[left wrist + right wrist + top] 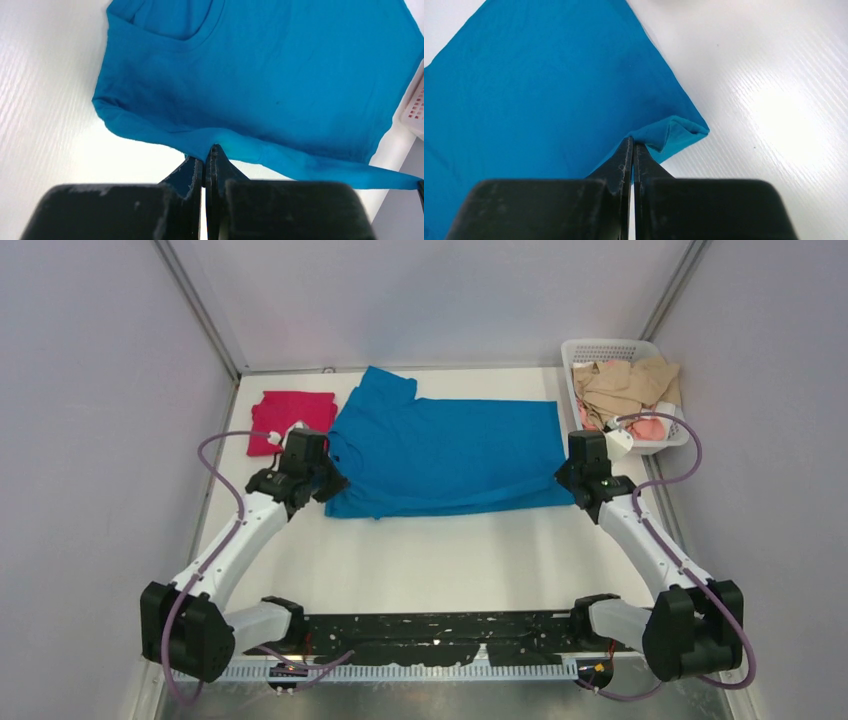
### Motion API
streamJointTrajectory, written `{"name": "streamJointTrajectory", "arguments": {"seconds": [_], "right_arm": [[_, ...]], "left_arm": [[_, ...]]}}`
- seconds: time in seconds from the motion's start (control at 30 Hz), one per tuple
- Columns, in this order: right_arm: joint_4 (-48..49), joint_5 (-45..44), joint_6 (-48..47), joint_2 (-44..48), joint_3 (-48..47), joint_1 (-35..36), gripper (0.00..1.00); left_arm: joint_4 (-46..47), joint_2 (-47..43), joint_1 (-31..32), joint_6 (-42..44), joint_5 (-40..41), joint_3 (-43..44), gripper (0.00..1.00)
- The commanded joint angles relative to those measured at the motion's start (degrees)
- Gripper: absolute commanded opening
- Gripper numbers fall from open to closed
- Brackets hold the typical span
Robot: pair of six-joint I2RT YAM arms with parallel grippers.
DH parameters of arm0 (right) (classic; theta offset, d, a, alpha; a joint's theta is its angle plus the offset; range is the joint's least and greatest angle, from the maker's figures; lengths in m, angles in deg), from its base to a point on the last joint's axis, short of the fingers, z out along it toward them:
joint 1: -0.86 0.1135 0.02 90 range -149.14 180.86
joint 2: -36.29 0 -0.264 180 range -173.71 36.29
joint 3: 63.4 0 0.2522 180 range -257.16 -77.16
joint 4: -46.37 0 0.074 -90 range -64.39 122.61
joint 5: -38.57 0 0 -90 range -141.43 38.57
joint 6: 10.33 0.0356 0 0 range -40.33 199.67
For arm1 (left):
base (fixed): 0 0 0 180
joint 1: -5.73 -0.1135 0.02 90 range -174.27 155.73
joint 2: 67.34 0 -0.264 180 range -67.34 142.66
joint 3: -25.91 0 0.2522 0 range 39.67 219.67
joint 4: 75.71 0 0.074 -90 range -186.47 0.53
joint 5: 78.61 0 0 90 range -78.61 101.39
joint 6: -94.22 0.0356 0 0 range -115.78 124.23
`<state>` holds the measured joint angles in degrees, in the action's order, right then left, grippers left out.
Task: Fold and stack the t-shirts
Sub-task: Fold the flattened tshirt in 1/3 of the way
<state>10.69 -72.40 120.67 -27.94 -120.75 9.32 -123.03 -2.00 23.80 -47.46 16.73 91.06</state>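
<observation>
Top external shows the red t-shirt (287,415) seemingly folded far left on the worktop (440,560), while the left end effector (335,481) and right end effector (566,476) clamp the spread blue t-shirt (450,452) at its near edge, not yet stacked.

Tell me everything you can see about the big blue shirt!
The blue t-shirt is plain, bright, soft-looking cloth with short sleeves and a round neck. It lies spread flat, sideways, on the white table, neck left, hem right. The left gripper pinches its near edge at the sleeve end; the right gripper pinches its near hem corner.
</observation>
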Motion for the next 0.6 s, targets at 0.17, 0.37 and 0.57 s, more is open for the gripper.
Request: {"name": "streamJointTrajectory", "arguments": {"seconds": [0.17, 0.37, 0.57], "right_arm": [[7.34, -0.28, -1.6, -9.83, -8.19, -1.77, 0.05], [8.38, 0.6, -1.87, -15.61, -11.94, -2.19, 0.05], [7.77, 0.1, -0.78, -19.97, -14.91, -3.36, 0.05]], "left_arm": [[3.91, 10.71, -2.33, 5.96, -1.26, 10.15, 0.0], [0.12, 18.07, -3.0, 7.05, 3.41, 16.37, 0.0], [-0.41, 23.93, -4.5, 8.21, 3.2, 20.97, 0.0]]}}
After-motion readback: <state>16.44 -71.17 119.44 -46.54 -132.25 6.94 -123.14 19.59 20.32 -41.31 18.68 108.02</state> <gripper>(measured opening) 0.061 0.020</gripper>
